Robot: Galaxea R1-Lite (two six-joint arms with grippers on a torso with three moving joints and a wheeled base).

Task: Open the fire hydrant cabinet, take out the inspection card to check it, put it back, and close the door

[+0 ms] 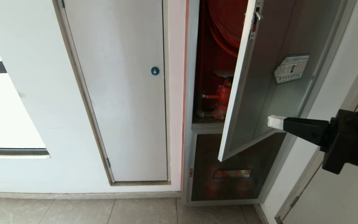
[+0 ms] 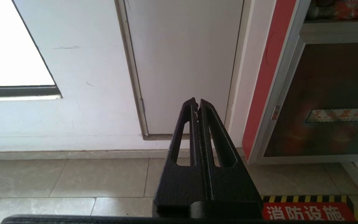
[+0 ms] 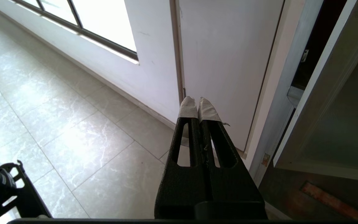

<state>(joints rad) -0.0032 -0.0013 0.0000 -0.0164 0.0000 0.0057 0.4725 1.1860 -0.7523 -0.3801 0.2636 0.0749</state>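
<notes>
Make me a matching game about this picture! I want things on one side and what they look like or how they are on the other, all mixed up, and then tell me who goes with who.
Things:
1. the door
2. round lock on the white door
3. right gripper
4. hose reel

Descriptions:
A. blue
B. red, inside the fire hydrant cabinet
C. swung partly open
D. shut, with white tape on its tips

Pairs: 1-C, 2-A, 3-D, 4-B
</notes>
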